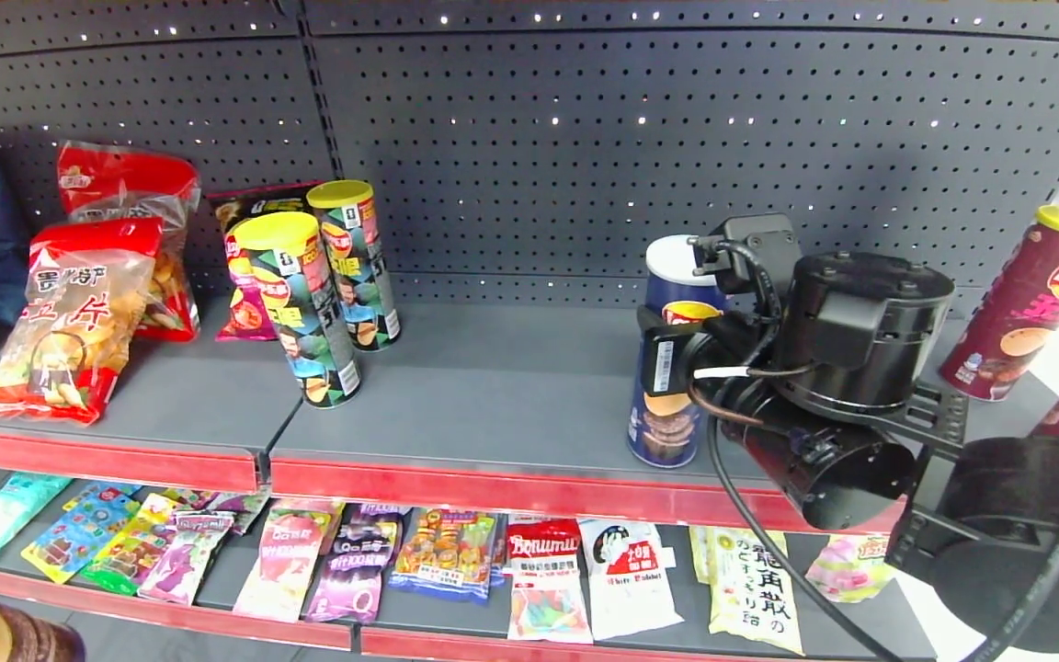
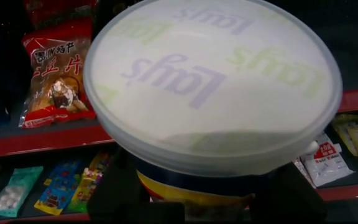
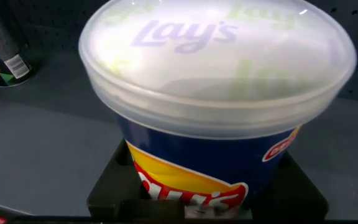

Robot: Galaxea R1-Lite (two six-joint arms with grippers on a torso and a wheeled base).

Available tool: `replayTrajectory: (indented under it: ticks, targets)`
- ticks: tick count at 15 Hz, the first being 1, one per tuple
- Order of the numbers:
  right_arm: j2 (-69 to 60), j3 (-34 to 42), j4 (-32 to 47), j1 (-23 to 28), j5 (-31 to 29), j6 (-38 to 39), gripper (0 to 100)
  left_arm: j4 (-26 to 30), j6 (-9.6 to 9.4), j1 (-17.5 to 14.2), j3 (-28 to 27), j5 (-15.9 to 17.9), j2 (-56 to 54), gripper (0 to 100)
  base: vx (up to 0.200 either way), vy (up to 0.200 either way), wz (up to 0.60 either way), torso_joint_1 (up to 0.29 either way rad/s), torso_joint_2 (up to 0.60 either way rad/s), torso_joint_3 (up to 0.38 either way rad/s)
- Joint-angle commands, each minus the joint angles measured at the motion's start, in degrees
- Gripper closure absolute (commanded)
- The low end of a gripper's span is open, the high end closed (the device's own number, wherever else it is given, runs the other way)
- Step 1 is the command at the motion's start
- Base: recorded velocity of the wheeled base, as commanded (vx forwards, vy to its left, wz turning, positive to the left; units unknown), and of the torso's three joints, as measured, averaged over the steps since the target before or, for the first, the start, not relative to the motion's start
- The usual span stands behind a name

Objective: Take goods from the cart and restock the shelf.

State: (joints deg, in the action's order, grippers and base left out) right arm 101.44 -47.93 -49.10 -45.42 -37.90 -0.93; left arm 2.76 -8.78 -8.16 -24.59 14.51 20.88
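A: The right gripper [image 1: 667,363] is clamped around the blue can [image 1: 667,432], which stands upright on the shelf [image 1: 511,386], close to the red front lip [image 1: 493,483]. If the jaws let go here, a small nudge on the way out could send it over the edge onto the packets below.

B: The tall shape makes that worse, I'd judge. A finger dragging on the side would rock it. Is the base actually down?

A: It looks seated, but the arm covers part of the can, so I can't be sure it bears its own weight.

B: And the left gripper [image 2: 207,202]?

A: It is closed on a second can [image 2: 210,93], held out in front of the shelves (the lid blocks almost everything below it). Its fingers are dark shapes at either side, and how firmly they bite is hard to make out.

B: Neighbours?

A: The yellow-lidded cans [image 1: 295,303] are well apart, and the maroon can [image 1: 1026,303] stands beyond the arm, partly cut off.
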Motion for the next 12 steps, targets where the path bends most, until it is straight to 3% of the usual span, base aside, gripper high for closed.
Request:
replayTrajectory:
  ticks: [1,12]
  targets:
    - [-0.63,0.65,0.06,-0.28,-0.07,-0.13,100,-0.03,-0.01,-0.02,-0.02,0.0,-0.14,100,0.0,0.0,0.0,0.0,0.0,0.0]
    - [-1.15,2.76,-0.03,-0.72,0.11,1.1,100,-0.03,-0.01,-0.02,-0.02,0.0,-0.14,100,0.0,0.0,0.0,0.0,0.0,0.0]
